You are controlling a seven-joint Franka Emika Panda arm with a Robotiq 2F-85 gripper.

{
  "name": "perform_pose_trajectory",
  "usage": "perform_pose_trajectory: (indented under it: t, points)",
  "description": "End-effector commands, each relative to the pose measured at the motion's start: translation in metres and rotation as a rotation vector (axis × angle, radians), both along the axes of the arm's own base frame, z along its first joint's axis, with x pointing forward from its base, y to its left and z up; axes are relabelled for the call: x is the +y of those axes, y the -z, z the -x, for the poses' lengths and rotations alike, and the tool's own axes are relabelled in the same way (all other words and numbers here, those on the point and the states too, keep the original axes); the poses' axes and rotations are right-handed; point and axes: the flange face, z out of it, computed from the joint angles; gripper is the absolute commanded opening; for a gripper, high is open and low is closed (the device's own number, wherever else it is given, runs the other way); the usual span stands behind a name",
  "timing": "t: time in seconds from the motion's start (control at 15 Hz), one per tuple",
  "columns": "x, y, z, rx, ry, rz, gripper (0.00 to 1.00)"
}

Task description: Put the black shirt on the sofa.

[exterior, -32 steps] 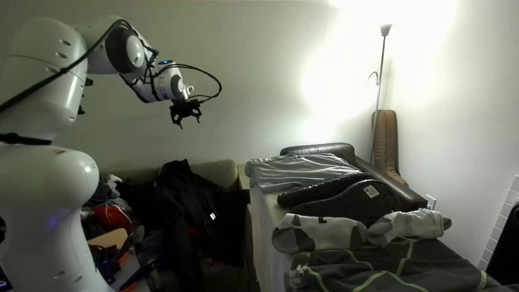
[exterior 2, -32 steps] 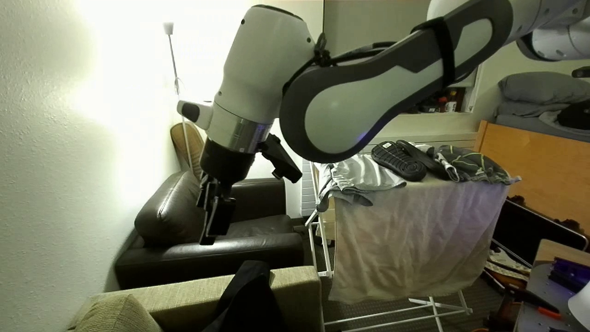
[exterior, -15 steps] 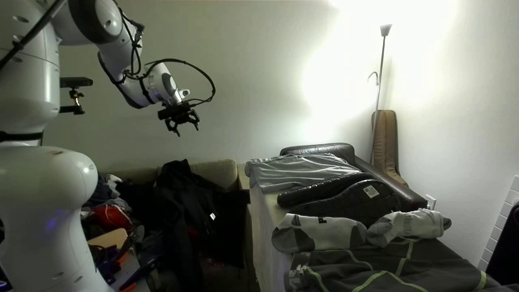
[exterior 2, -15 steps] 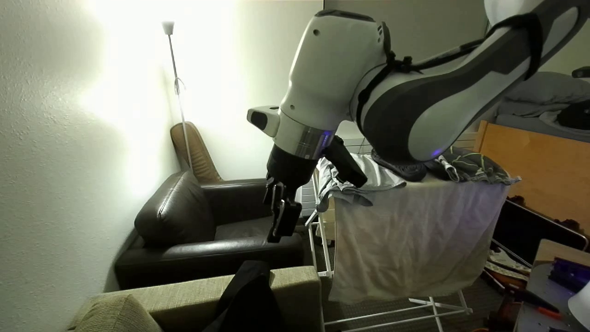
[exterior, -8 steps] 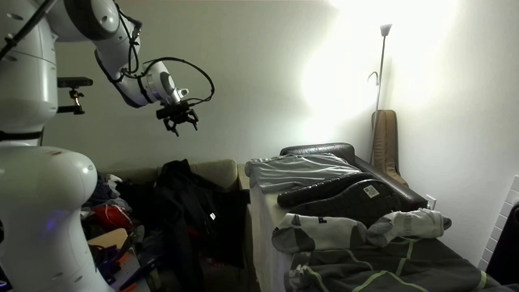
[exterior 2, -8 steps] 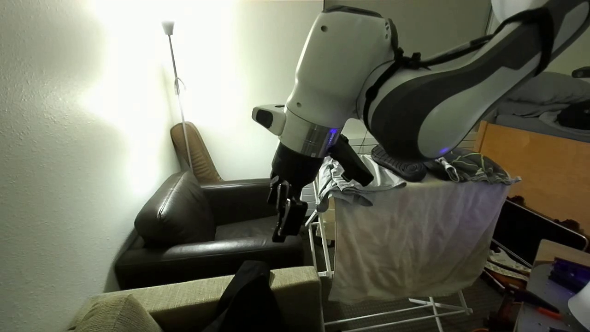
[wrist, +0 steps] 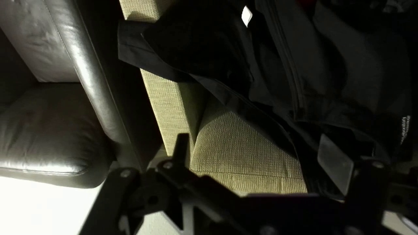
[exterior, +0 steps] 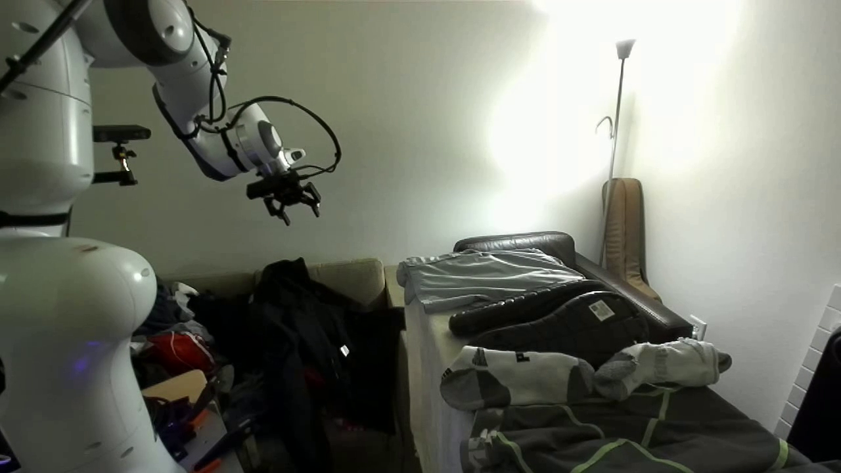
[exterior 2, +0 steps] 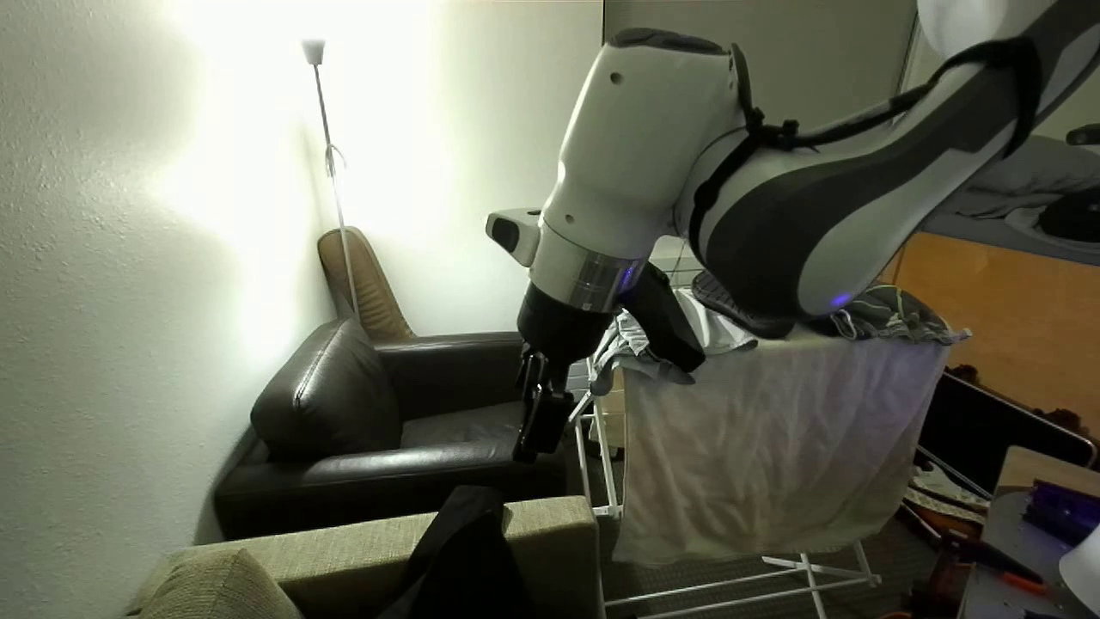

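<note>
Gripper (exterior: 302,218) is up in the air over the sofa (exterior: 355,279), tilted, pointing down. Jaws are spread wide, well apart from the fabric; the wrist view shows sofa cushion and black cloth lower down, behind the gap.

Black shirt (exterior: 302,322): on the sofa. Limp, crumpled, one end up against the backrest, the rest running down toward the near side and out to the right. A strip of it lies across the sofa's arm, plain in the wrist view. White tag (exterior: 345,350) shows on it. Left and near edges merge into other dark stuff; can't tell where it ends.

Left of the shirt: clothes heap (exterior: 192,328) with a red piece (exterior: 181,355) in it.

Right of the sofa: pale cloth-covered surface (exterior 2: 773,447). On it, far to near: folded grey garment (exterior: 486,279), black slippers (exterior: 558,335), grey-and-white socks (exterior: 542,378), dark grey garment with green lines (exterior: 624,433).

Just past the sofa's arm: dark leather armchair (exterior 2: 326,404). Far right corner: thin floor lamp (exterior: 625,49), brown case (exterior: 627,230) just beside its pole.
</note>
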Motion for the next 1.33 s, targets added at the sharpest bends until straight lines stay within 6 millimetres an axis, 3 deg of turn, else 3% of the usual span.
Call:
perform_pose_trajectory:
  t: [0.0, 0.53, 1.27]
  points:
    - [-0.019, -0.004, 0.027, -0.009, 0.095, -0.006, 1.0]
    - [-0.059, -0.017, 0.048, -0.015, 0.231, -0.022, 1.0]
    - [-0.137, -0.037, 0.039, -0.032, 0.419, -0.054, 1.0]
